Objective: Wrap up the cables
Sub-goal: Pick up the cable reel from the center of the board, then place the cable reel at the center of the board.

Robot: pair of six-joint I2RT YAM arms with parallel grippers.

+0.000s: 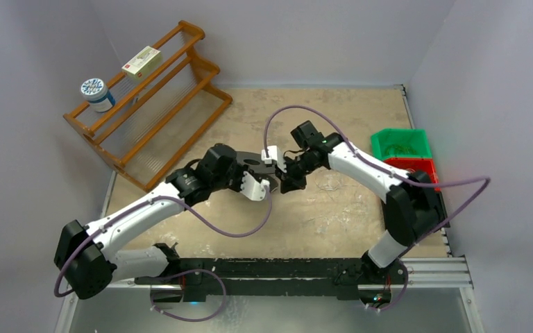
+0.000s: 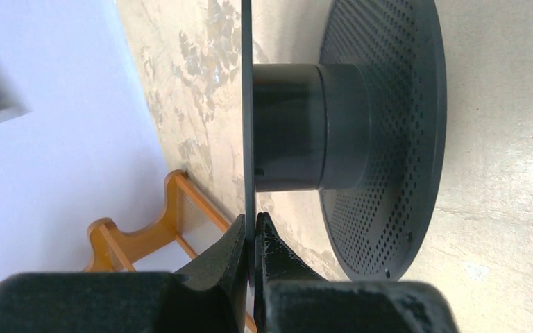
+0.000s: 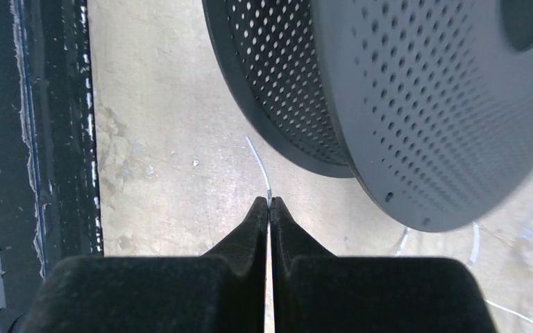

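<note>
From above, we see both arms reach in from the near edge and bend toward the middle of the table. The left gripper and the right gripper almost touch there. The left forearm lies low, and the right elbow is raised at the right.

In the left wrist view, the fingers are clenched on the thin edge of one flange of a black spool. Its bare hub lies crosswise, with a perforated flange on the right.

In the right wrist view, the fingers are pinched tight on the cable, a pale thread running from their tips toward the spool. More of it lies loose on the table at the right. We judge that no turn sits on the hub yet. To wind well, we should keep the thread taut, steer it between the flanges onto the hub, and hold the spool steady.
</note>
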